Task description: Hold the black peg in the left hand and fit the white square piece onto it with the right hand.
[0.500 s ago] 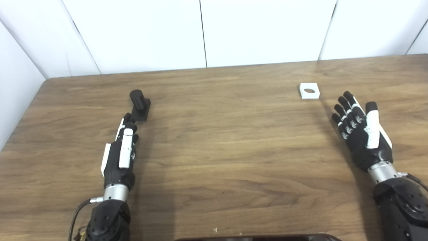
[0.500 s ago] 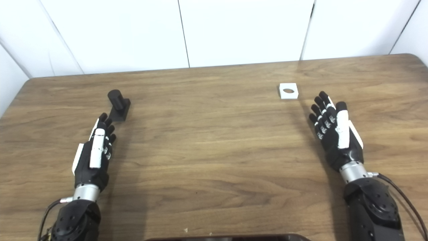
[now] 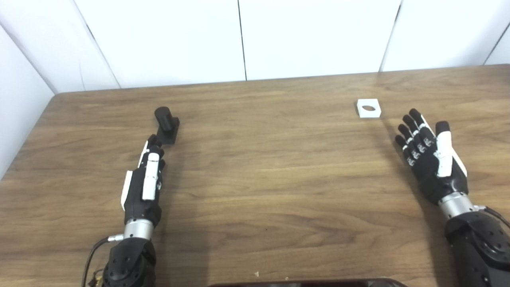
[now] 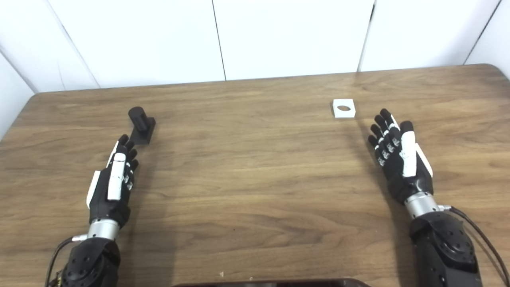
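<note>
The black peg, a short cylinder on a square base, stands on the wooden table at the left. My left hand lies just in front of it, fingers straight and apart, tips almost at the base, holding nothing. The white square piece with a round hole lies flat at the far right. My right hand is open, palm facing left, a short way in front and to the right of that piece, apart from it.
White wall panels stand behind the table's far edge. A dark object pokes in at the bottom edge of the picture, in the middle. The table's left edge runs well away from the left arm.
</note>
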